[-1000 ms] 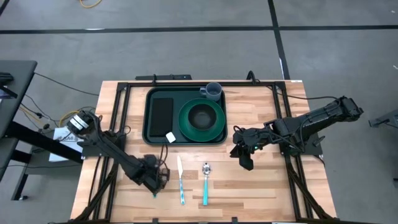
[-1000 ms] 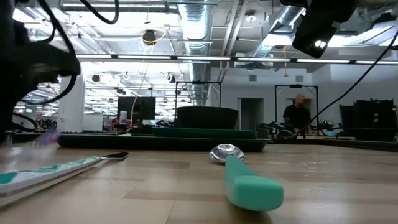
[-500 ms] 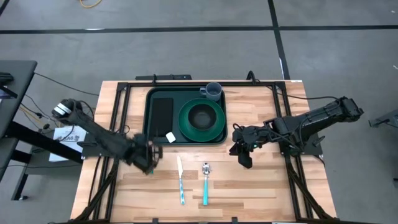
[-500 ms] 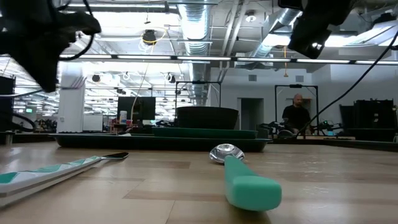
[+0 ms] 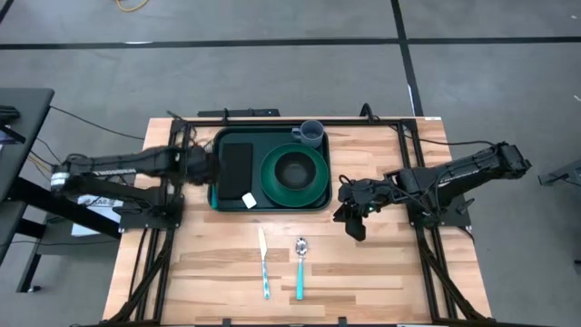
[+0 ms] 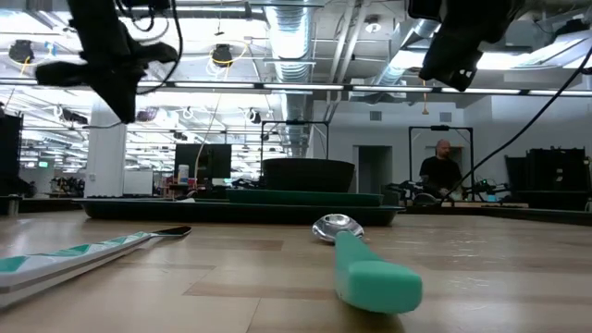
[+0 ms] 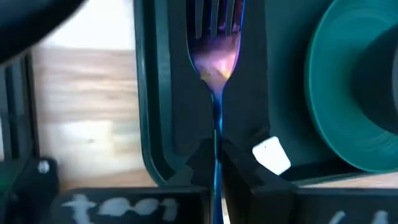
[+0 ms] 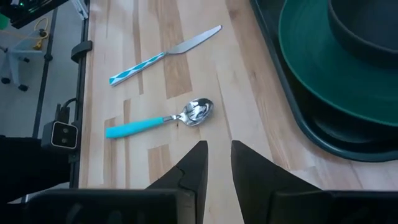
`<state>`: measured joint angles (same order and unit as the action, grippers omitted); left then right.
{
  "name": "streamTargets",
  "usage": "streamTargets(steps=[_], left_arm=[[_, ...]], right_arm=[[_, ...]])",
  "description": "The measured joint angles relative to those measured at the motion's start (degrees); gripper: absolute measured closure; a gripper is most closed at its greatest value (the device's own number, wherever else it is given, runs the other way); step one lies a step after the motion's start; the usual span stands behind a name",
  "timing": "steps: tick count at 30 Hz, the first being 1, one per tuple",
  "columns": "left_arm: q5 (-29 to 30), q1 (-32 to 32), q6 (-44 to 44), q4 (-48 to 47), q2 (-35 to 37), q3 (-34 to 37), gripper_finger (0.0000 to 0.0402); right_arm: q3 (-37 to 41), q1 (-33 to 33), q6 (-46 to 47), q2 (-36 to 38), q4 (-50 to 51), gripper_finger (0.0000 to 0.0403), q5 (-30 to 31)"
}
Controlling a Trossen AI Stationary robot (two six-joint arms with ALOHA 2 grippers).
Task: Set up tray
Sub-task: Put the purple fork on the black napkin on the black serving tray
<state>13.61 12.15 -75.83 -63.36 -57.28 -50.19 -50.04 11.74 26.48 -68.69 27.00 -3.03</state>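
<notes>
The dark green tray (image 5: 270, 171) sits at the far middle of the wooden worktop (image 5: 381, 272), carrying a green plate (image 5: 295, 175) with a dark bowl (image 5: 293, 167), a black napkin (image 5: 237, 164) and a small white tag (image 5: 249, 200); a grey cup (image 5: 310, 133) stands at its far right corner. The left gripper (image 5: 201, 165) hangs at the tray's left rim, jaws clamped on a fork (image 7: 216, 56) that points over the napkin. The right gripper (image 5: 352, 218) hovers just right of the tray, jaws slightly apart, holding nothing. A knife (image 5: 263, 262) and a teal-handled spoon (image 5: 300, 268) lie on the near worktop
</notes>
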Motion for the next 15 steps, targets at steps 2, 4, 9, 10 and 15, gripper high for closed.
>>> streamTargets(steps=[2, 4, 9, 10, 15], left_arm=[[-3.1, 5.9, 6.4, 2.3, -1.1, 0.0, 0.0401], [-5.8, 10.9, 11.7, 5.4, -2.9, 0.0, 0.0401], [-13.3, 19.8, 20.6, 11.9, -9.9, 0.0, 0.0401], [-14.3, 20.8, 21.9, 12.3, -11.6, 0.0, 0.0401], [-16.7, 24.5, 27.3, 12.3, -19.3, 0.0, 0.0401]], right_arm=[[0.0, 0.0, 0.0, 0.0, 0.0, 0.0339, 0.0], [0.0, 0.0, 0.0, 0.0, 0.0, 0.0339, 0.0], [0.0, 0.0, 0.0, 0.0, 0.0, 0.0339, 0.0], [0.0, 0.0, 0.2, 0.0, 0.0, 0.0339, 0.0], [0.0, 0.0, 0.4, 0.0, 0.0, 0.0339, 0.0]])
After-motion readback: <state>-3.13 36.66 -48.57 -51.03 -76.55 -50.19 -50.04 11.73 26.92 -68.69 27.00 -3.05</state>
